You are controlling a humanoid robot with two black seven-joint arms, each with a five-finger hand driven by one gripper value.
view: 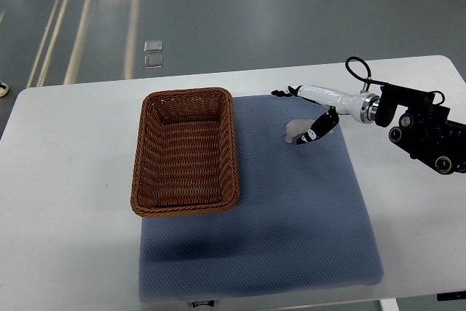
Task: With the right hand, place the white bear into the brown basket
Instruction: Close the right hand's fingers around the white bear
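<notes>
While the right arm is reaching in from the picture's right edge at about three o'clock, its right hand (pixel 314 113) is hovering over the upper right part of the blue mat (pixel 291 216), fingers spread, with one black-tipped finger pointing toward nine o'clock and another angling down toward seven. Just under that lower finger the white bear (pixel 295 130) is lying on the mat, touching or nearly touching the fingertip; whether the hand is actually gripping it cannot be told, though the fingers are not closing around it. At nine o'clock from the bear the brown basket (pixel 186 152) is sitting on the mat's left edge, partly overhanging onto the white table (pixel 65 202), holding nothing. Bare mat is lying between bear and basket, with only the basket's near wall rising in the way. Beyond the table at twelve o'clock, a small clear square object (pixel 153 54) is resting on the grey floor.
</notes>
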